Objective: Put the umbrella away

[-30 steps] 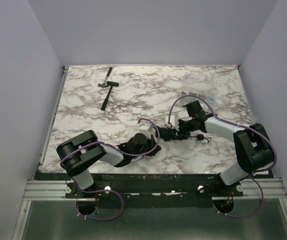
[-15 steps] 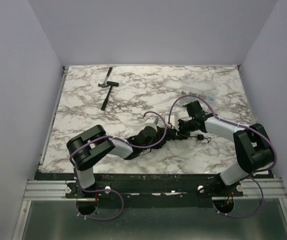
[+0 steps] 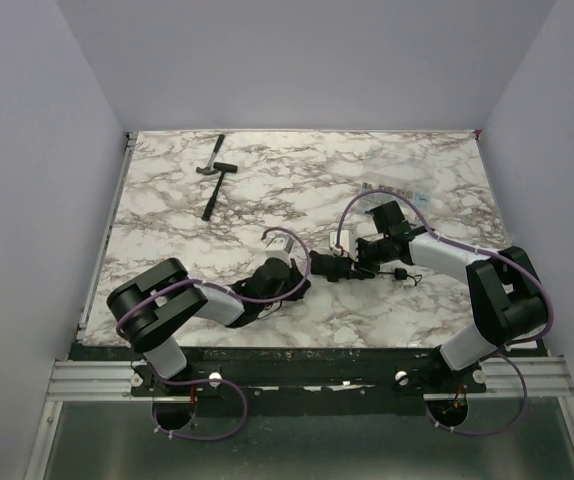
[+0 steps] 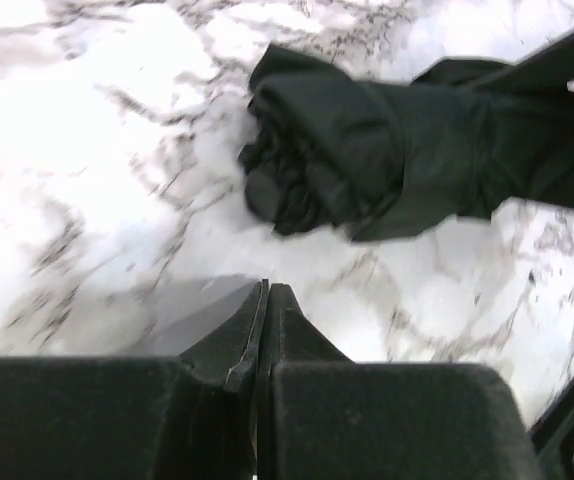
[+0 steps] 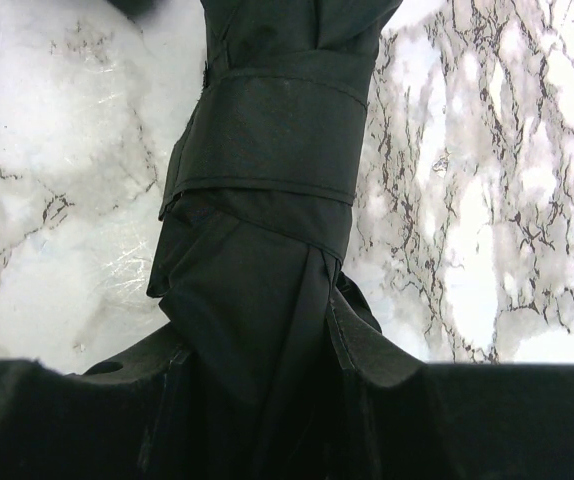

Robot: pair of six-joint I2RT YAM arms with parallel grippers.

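Folded umbrella [image 5: 272, 150] pinched in right end effector [image 5: 262, 375]; left end effector [image 4: 265, 300] pressed together, umbrella end just ahead

No text, label, brand or number can be read in any view. A faint bluish mark [image 3: 395, 189] on the marble table [image 3: 267, 200], right of its middle, is too small to make out.

The left arm [image 3: 212, 302] stretches low toward the table's middle, its left tool [image 4: 264, 325] closed with fingers pressed together. The right arm [image 3: 445, 253] bends inward, its right tool [image 5: 257, 365] clamped around the umbrella [image 5: 277, 130].
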